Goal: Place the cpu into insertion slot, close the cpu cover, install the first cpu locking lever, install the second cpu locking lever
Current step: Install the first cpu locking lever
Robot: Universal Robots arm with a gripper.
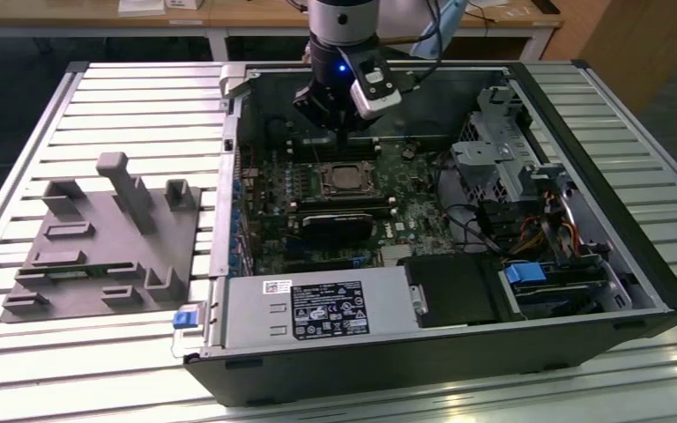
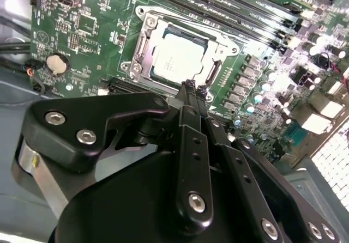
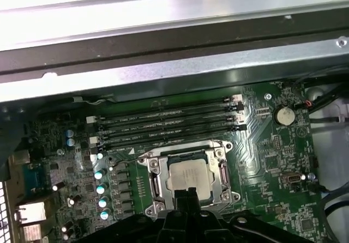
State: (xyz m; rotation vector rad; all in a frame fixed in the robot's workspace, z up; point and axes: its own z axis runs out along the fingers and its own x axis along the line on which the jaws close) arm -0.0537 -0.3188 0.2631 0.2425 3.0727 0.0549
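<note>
The cpu (image 1: 345,179) lies flat in the insertion slot (image 1: 324,169) on the green board inside the open computer case. Its silver-grey top shows in both wrist views (image 2: 177,58) (image 3: 191,176). The cpu cover (image 2: 221,49) (image 3: 218,147) lies down around it as a silvery frame, with the chip showing through its window. My gripper (image 1: 336,132) hangs just above the far edge of the slot. Its black fingers meet at one point (image 2: 189,86) (image 3: 188,193) by the socket's rim, shut with nothing between them.
Long black memory slots (image 3: 169,124) run beside the socket, and a coin battery (image 3: 283,114) sits near it. A black block (image 1: 332,225) lies on the board nearer the power supply (image 1: 315,310). Drive cages and cables (image 1: 515,194) stand at the exterior view's right. A grey fixture (image 1: 103,238) stands outside the case.
</note>
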